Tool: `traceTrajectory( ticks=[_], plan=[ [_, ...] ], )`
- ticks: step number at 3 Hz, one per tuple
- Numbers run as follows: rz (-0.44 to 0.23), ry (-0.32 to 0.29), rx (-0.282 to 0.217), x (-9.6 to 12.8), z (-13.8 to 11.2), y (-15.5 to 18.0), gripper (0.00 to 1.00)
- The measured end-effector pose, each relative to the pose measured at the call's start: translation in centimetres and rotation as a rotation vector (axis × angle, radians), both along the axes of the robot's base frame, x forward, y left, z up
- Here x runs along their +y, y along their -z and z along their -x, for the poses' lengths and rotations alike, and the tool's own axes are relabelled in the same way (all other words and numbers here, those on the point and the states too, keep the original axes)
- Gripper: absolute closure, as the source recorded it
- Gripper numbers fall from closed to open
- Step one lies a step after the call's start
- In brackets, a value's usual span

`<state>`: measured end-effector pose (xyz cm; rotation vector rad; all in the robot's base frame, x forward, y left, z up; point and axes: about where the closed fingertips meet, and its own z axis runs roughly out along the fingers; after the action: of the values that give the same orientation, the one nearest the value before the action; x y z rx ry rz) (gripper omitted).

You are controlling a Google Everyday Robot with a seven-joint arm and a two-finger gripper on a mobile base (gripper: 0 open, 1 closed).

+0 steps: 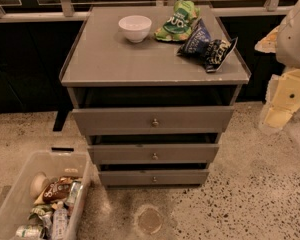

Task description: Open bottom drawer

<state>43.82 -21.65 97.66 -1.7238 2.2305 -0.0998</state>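
Gripper (281,106): cream-coloured, at the far right edge of the view, hanging below the arm's white housing (295,29). It is over the floor, well apart from the cabinet, level in the picture with the top drawer. Open or closed: open. It holds nothing that can be seen.

Nearest to it is the grey cabinet (140,59), standing with three drawer fronts stacked.

Bottom drawer (135,177): lowest of the three, just above the floor, narrowest-looking front. Flat grey face with one small round metal knob (154,179) at its centre. A dark strip of shadow separates it from the middle drawer (125,154). The top drawer (115,120) looks widest and tallest.

On the cabinet top, at the back: white bowl (135,27); beside it a green snack bag (177,20); a dark blue chip bag (196,38) touching another dark crumpled bag (219,51) near the right edge.

Floor (250,194): speckled stone. Lower left, a clear plastic bin (7,206) holds cans, a bottle and snack packets.
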Motion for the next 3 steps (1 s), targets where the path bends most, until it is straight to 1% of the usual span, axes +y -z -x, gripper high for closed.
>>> traceTrajectory(
  ticks=[1,2,3],
  plan=[
    [-0.001,-0.003,-0.002,0.0,0.0,0.0,0.0],
    [-0.018,-0.055,0.016,-0.3,1.2,2.0,0.0],
    [-0.041,-0.129,0.043,-1.0,3.6,6.4,0.0]
  ],
)
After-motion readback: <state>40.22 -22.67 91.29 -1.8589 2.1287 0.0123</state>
